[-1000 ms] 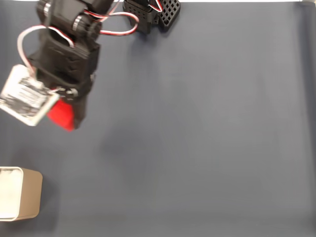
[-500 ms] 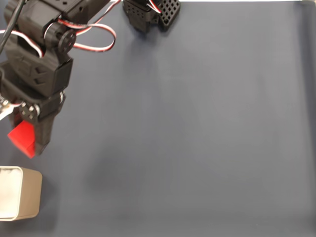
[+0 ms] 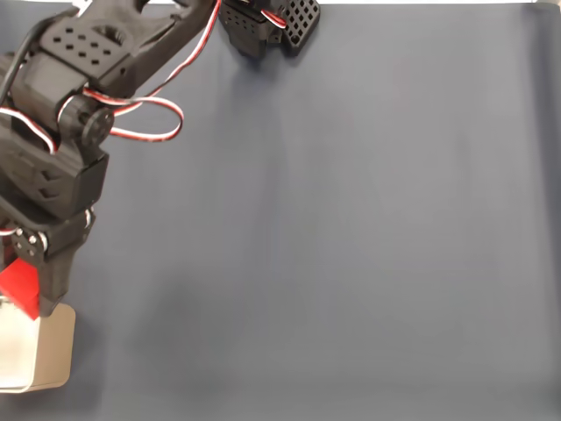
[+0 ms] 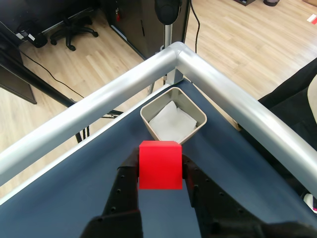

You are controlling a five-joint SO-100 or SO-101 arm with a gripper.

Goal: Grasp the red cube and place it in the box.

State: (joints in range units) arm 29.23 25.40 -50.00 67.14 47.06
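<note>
My gripper (image 4: 159,166) is shut on the red cube (image 4: 159,164), which sits between the two black fingers (image 4: 126,173) and is held above the blue mat. The beige box (image 4: 173,120) with its white interior stands just beyond the cube, in the table's corner. In the fixed view the black arm reaches down the left side, the red cube (image 3: 19,287) shows at its tip, and the box (image 3: 39,360) lies directly below it at the lower left edge. The gripper (image 3: 31,294) overlaps the box's top rim there.
Silver rails (image 4: 233,99) meet at the table corner right behind the box. The arm's black base (image 3: 267,24) stands at the top of the fixed view. The blue mat (image 3: 351,228) stretches to the right. Wooden floor and chair legs lie beyond the rails.
The arm has swung left and downward in the fixed view, carrying the red cube from mid-left to just above the box's top rim.
</note>
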